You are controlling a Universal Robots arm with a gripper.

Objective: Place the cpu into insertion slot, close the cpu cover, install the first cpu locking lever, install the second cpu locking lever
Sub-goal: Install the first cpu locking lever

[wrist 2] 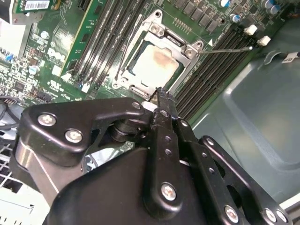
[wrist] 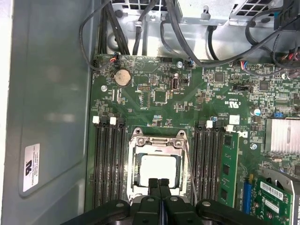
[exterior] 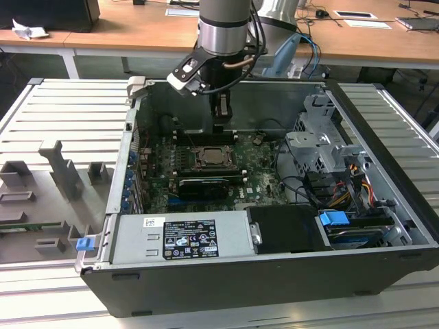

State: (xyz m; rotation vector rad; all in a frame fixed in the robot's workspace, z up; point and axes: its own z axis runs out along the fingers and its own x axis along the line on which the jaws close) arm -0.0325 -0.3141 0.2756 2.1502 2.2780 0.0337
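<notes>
Black claw (wrist: 159,185), tips pressed together, empty.
Pale silvery square cpu (wrist: 159,169) lies just beyond the tips, under the lowered silver frame cpu cover (wrist: 158,140); thin wire lever (wrist: 190,173) alongside, seemingly unlatched.

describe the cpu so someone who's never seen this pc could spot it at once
Inside the open black computer case, find the green motherboard. Between its two banks of long black memory slots lies the cpu: a small, flat, pale silvery square, ringed by the silver cpu cover.
</notes>
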